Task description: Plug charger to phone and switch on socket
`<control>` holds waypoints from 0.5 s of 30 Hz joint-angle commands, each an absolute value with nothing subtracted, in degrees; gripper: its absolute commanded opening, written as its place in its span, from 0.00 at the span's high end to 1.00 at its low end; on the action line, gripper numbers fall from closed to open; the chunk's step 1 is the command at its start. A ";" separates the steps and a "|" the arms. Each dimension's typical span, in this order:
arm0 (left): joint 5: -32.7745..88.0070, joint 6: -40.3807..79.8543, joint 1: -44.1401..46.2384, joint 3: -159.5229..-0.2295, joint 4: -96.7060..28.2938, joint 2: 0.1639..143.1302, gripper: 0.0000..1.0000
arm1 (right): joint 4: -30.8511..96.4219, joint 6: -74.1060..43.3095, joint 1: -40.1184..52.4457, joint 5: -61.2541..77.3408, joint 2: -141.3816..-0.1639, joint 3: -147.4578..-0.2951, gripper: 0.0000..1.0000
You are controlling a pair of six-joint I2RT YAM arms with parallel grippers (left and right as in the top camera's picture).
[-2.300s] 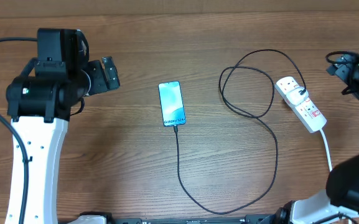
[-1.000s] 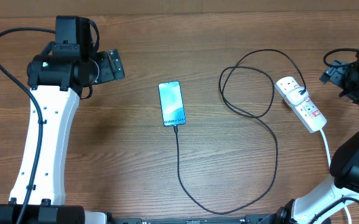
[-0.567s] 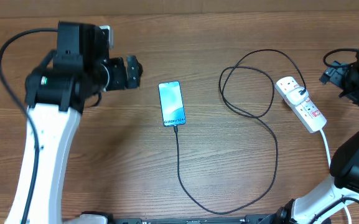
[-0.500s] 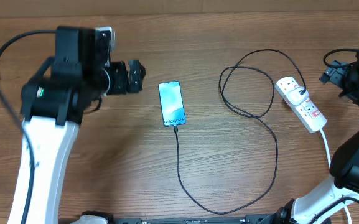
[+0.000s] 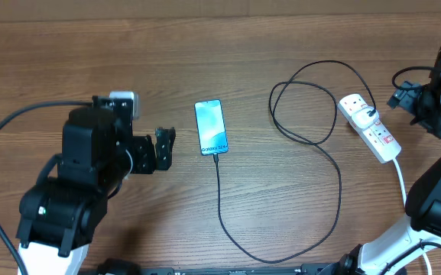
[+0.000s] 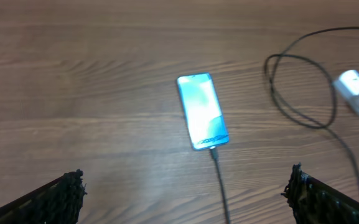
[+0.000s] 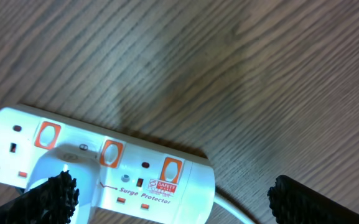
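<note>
On bare wood, slim blue-teal phone (image 5: 211, 127) has charger (image 5: 281, 244) attached.

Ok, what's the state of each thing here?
phone: lying flat, screen lit.
charger: looped, connector at the phone's lower edge, looks plugged in.
socket: one outlet occupied; switch positions unclear.
left gripper: open, empty.
right gripper: open, empty.

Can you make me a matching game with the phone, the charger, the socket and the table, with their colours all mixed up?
Things:
1 phone
2 charger
3 socket
4 table

Colours:
A white
B brown
C black
D bright blue

Right pairs: 1-D, 2-C, 3-A, 4-B
</note>
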State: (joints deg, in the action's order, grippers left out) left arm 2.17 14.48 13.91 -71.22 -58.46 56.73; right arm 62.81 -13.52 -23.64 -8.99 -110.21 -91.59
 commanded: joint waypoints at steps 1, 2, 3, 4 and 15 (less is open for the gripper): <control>-2.42 15.42 14.26 -69.76 -58.67 54.92 0.00 | 60.36 -13.37 -23.99 -8.95 -110.30 -89.47 0.00; -2.52 15.42 14.26 -69.76 -58.67 55.13 0.01 | 59.68 -13.39 -24.10 -8.93 -110.30 -88.82 0.00; -2.55 15.42 14.26 -69.76 -58.67 55.46 0.00 | 58.96 -13.39 -24.21 -8.93 -110.30 -88.25 0.00; -2.55 15.42 14.26 -69.76 -58.67 55.83 0.01 | 58.22 -13.39 -24.45 -8.93 -110.30 -87.61 0.00; -2.52 15.44 14.26 -69.76 -58.65 61.82 0.01 | 55.51 0.03 -28.99 3.53 -110.30 -85.49 0.00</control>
State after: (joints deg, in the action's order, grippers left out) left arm -1.63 14.85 13.91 -70.30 -58.72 60.01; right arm 55.92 -5.30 -27.83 -2.35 -110.21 -85.76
